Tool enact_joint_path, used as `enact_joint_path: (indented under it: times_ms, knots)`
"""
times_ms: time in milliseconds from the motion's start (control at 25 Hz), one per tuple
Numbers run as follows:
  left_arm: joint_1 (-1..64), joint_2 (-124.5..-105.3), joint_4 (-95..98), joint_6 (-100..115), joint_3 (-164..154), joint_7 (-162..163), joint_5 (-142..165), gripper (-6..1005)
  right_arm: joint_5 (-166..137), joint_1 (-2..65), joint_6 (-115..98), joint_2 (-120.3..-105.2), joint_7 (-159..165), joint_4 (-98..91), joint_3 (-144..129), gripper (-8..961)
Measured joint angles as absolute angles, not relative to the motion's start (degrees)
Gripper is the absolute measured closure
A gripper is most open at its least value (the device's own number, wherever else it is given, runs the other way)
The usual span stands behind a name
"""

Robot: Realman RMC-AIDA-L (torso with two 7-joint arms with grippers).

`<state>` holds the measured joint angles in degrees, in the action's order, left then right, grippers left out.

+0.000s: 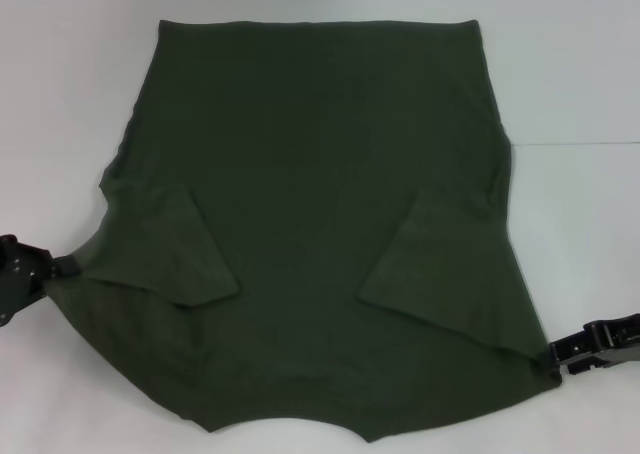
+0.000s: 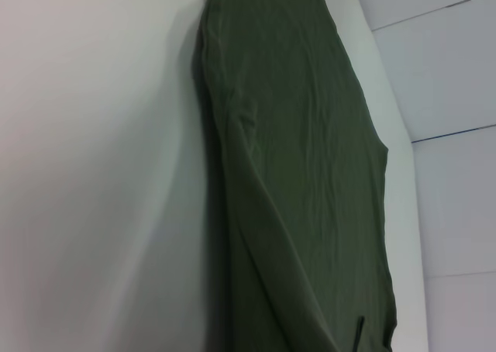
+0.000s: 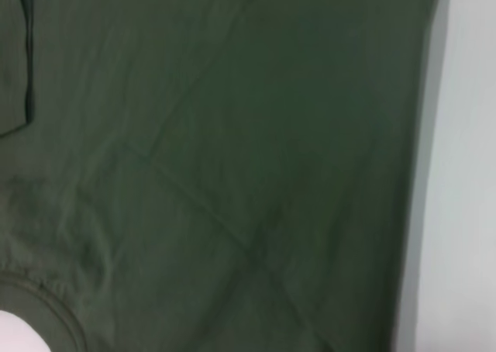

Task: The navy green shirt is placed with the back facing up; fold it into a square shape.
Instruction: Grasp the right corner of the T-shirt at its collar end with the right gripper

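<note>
Plain dark olive-green short-sleeved shirt lies on white desk, sleeves folded inward; left gripper jaws pinch its edge, right gripper jaws are part open at its corner

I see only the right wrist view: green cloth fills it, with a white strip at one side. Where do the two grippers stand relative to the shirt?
Observer: In the head view the right gripper is at the near right corner of the navy green shirt. The left gripper is at its left edge, where the cloth is drawn out toward it.
Operator: Are the sleeves folded in?
Observer: Yes. The left sleeve and the right sleeve both lie folded inward on the shirt's body.
Operator: Is the body folded too?
Observer: Not yet. It lies spread on the white table.
</note>
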<state>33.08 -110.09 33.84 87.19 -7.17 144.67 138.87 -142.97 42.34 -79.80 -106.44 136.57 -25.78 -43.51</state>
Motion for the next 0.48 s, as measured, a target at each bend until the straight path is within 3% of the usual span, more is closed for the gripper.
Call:
enact_joint_path:
  times_ms: [480]
  knots:
    - [33.32,-110.13,33.83,87.19,-7.21,145.05,138.18,996,-142.9,44.4,-77.03,-108.0,136.61,-22.95,-43.75,354]
